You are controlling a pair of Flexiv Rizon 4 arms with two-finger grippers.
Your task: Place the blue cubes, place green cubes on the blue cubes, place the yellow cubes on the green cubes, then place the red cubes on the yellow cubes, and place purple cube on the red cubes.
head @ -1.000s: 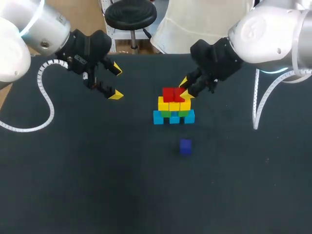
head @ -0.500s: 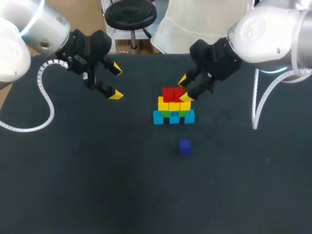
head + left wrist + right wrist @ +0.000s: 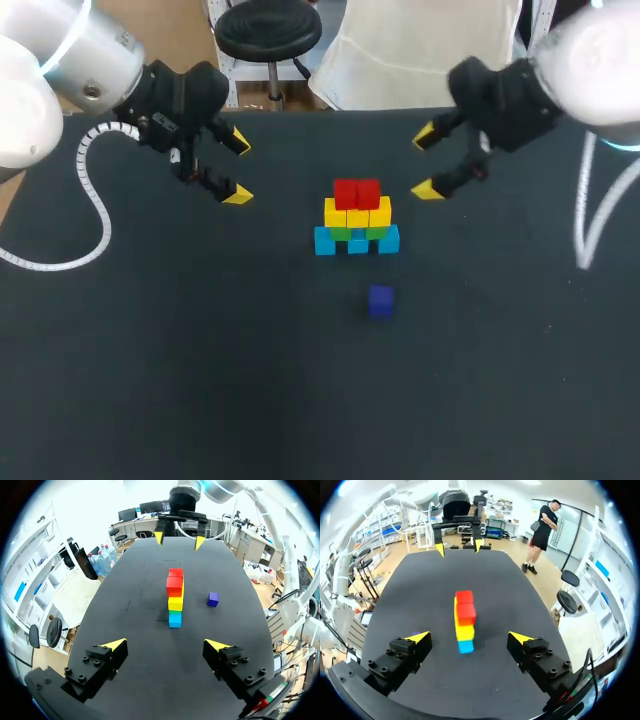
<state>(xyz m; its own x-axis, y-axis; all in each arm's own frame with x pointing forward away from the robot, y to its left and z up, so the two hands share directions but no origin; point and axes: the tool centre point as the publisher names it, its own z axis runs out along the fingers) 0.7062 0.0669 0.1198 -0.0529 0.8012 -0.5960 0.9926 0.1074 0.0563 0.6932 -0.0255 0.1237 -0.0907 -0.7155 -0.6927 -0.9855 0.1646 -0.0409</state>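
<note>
A stepped pile stands mid-table: a row of blue cubes (image 3: 325, 241) at the base, green cubes (image 3: 345, 234) on them, yellow cubes (image 3: 357, 214) above, and two red cubes (image 3: 356, 192) on top. A purple cube (image 3: 380, 300) lies alone in front of the pile. My right gripper (image 3: 426, 163) hangs open to the right of the red cubes, apart from them, holding nothing. My left gripper (image 3: 239, 169) is open and empty, well off to the pile's left. In the right wrist view the pile (image 3: 465, 620) stands ahead of my right gripper (image 3: 469, 637).
Black table (image 3: 200, 380) all round the pile. In the left wrist view the pile (image 3: 175, 597) and the purple cube (image 3: 213, 599) lie ahead of my left gripper (image 3: 165, 645), with my right gripper (image 3: 179, 537) beyond them.
My right gripper opened, let go of a red cube on the yellow row, and drew back up and to the right. The left arm stayed still.
</note>
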